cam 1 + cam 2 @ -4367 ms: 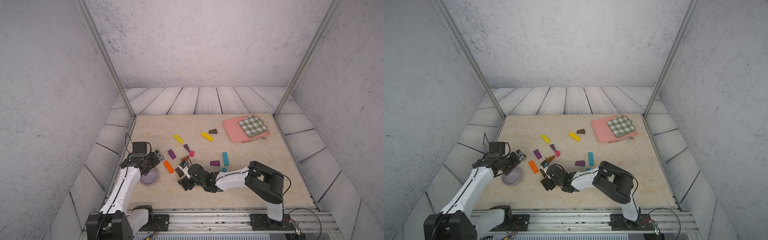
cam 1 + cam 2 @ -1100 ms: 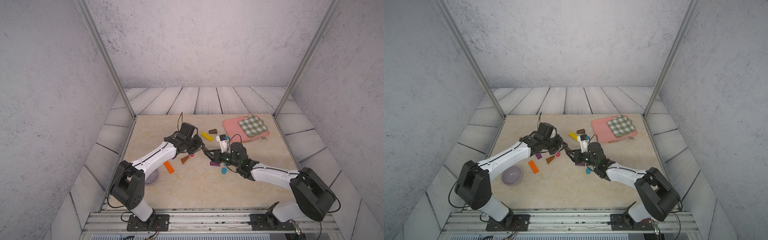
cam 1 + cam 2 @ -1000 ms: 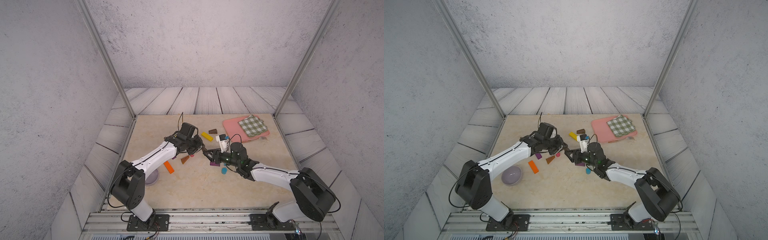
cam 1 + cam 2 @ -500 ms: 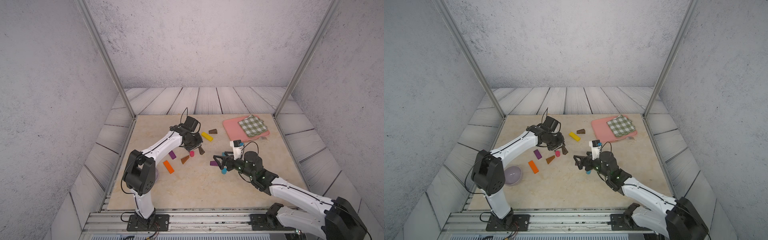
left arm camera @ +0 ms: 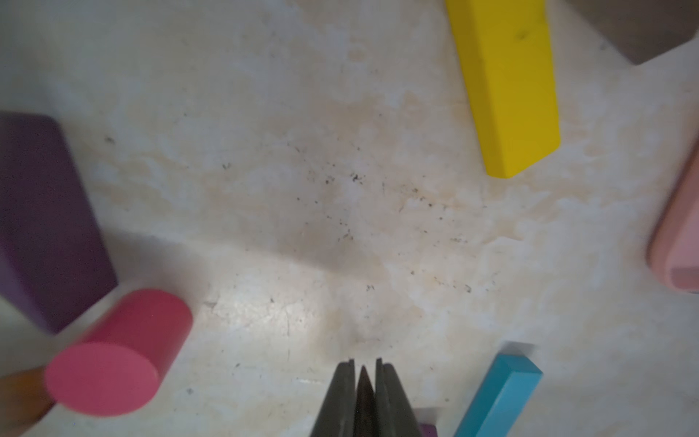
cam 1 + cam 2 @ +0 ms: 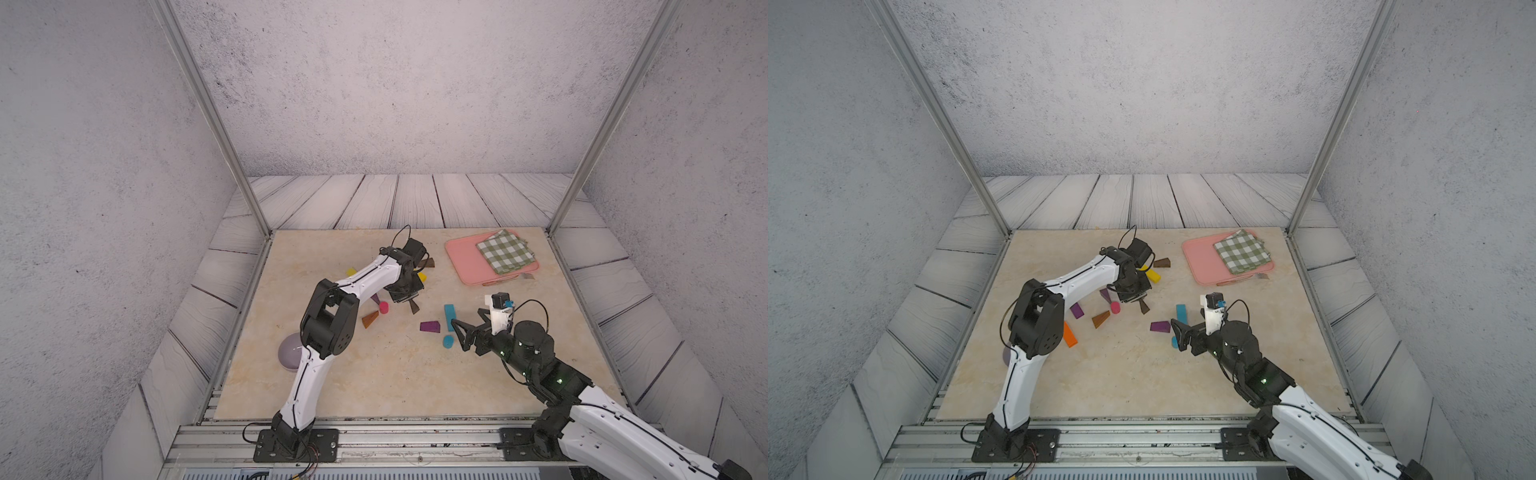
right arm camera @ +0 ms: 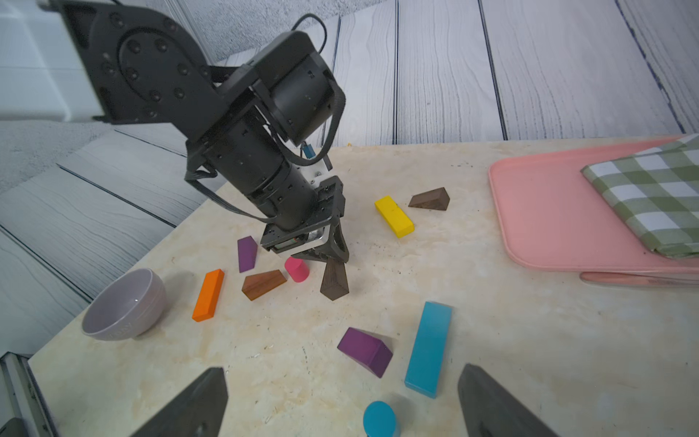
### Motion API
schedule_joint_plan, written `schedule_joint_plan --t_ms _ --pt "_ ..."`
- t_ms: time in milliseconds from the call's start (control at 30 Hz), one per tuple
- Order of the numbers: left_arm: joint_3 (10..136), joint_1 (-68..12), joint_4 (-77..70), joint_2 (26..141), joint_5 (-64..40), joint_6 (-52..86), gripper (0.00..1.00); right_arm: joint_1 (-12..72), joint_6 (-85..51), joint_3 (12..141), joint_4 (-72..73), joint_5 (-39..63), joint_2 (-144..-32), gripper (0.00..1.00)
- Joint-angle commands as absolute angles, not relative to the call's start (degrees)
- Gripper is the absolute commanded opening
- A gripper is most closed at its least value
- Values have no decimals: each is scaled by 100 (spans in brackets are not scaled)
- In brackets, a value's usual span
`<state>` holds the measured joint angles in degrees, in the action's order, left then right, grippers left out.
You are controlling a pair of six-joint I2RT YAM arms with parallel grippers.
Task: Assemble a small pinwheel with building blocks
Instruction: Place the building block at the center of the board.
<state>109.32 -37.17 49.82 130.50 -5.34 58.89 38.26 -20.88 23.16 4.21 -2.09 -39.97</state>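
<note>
Both my arms have parted since a second ago: the right drew back, the left swung off loaded. On the counter [image 6: 374, 374], the pink tray [image 6: 461, 259] sits well apart from the pink cylinder [image 7: 297, 269], with open room between. My right tool [image 6: 459, 336] hangs wide, empty, well apart from that cylinder. My left tool [image 7: 332, 256] pinches the dark brown wedge [image 7: 333, 282], wide end down, just beside it; I'd lower slowly, squaring first.

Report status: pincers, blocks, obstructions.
Left pincer shut on dark brown wedge, wide end down beside pink cylinder. Right pincer open, empty, facing blue cylinder and teal bar. No pinwheel yet, blocks scattered. Nothing blocking.
</note>
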Motion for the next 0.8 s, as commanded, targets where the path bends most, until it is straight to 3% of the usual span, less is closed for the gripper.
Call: schedule_joint_plan --t_ms 0,233,400,767 --pt "11051 -3762 5740 13208 -302 5751 0 3797 -1991 2285 369 -153 -4014 99" --pt "10950 -3744 5707 13389 -288 5720 0 3794 -1942 2250 458 60 -4135 99" --pt "10970 -3742 5734 13485 -332 5683 16 3791 -1925 2267 477 163 -4219 99" --pt "11435 -3708 6014 13406 -220 5409 30 3790 -1884 2311 449 219 -4305 99"
